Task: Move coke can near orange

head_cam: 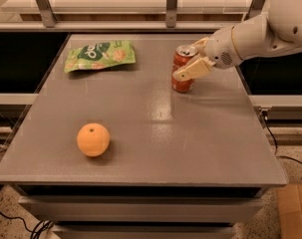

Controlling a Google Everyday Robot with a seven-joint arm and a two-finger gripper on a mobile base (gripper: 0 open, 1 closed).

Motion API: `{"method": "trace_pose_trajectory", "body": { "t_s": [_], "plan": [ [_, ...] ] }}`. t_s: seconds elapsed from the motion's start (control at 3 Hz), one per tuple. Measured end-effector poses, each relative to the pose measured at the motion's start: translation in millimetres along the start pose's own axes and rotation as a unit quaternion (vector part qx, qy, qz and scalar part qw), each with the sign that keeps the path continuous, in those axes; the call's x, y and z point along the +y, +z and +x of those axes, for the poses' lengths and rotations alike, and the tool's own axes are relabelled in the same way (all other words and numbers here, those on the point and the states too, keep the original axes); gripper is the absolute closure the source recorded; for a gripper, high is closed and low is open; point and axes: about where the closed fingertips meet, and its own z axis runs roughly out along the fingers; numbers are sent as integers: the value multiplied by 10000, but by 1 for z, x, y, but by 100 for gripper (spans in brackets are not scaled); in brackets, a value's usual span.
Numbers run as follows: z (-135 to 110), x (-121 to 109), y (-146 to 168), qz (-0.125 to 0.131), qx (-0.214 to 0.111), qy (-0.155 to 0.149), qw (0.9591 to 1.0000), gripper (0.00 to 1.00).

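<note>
The red coke can (182, 83) stands upright at the back right of the grey table (155, 133). My gripper (186, 59) reaches in from the right and is closing around the can: one finger (193, 69) lies across its front, the other sits behind its silver top. The can's base rests on or just above the table. The orange (93, 139) lies at the front left of the table, far from the can and the gripper.
A flat green snack bag (99, 55) lies at the back left. A metal rail with posts (172, 4) runs behind the table. The table's right edge is just below my arm (260, 31). A cardboard box (295, 213) is on the floor at right.
</note>
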Motion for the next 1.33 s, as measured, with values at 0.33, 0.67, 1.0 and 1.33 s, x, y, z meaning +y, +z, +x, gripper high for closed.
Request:
{"method": "trace_pose_trajectory", "body": {
  "t_s": [0.33, 0.67, 1.0, 1.33],
  "plan": [
    [-3, 2, -2, -96, -103, -50, 9999, 65],
    [-11, 11, -12, -351, -314, -277, 9985, 88],
    [-28, 33, -23, -720, -488, -713, 9937, 100],
    [-39, 61, -35, -1109, -532, -1150, 9857, 100]
  ]
}}
